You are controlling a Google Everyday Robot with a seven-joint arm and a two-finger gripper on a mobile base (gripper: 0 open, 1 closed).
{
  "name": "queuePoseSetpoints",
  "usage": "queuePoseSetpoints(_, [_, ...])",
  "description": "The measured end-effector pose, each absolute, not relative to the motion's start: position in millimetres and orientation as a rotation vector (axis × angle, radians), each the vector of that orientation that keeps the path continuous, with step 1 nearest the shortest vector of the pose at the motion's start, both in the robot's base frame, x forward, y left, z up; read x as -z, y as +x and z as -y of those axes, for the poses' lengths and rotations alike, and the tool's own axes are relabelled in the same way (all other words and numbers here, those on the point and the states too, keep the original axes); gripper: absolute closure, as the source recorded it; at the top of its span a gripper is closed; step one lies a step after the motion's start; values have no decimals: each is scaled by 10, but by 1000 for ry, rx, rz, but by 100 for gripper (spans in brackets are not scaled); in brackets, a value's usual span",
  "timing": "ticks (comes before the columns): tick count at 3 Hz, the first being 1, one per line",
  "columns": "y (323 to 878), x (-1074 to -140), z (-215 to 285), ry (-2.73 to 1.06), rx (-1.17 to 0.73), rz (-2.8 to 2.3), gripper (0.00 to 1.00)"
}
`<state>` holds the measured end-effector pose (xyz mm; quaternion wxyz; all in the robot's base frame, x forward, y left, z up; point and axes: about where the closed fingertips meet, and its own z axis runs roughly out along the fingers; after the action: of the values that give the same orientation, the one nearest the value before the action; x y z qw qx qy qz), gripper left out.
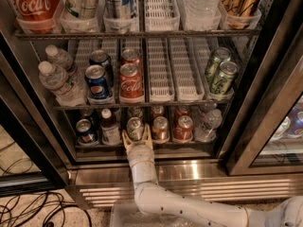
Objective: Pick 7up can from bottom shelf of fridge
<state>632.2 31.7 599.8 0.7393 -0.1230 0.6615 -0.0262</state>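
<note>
The fridge [284, 84] stands open in front of me. On its bottom shelf [142, 148] the 7up can [135, 126], with a silver top and a pale body, stands at the front, third from the left. My gripper [137, 137] reaches in from below on a white arm. Its fingers [126, 140] are open on either side of the can's lower part. I cannot tell whether they touch it.
On the bottom shelf a Pepsi can [85, 130] and a small bottle [110, 126] stand left of the 7up can, a copper-coloured can, a red can [161, 127] and a water bottle [208, 123] right of it. The steel base [199, 171] lies under the arm. Cables [33, 207] lie on the floor at the left.
</note>
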Motion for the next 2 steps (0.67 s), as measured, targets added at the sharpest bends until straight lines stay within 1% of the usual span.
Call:
queuePoseSetpoints(1, [6397, -5969, -308, -272, 62, -1465, 35])
queuePoseSetpoints(2, [6453, -5941, -313, -280, 50, -1482, 53])
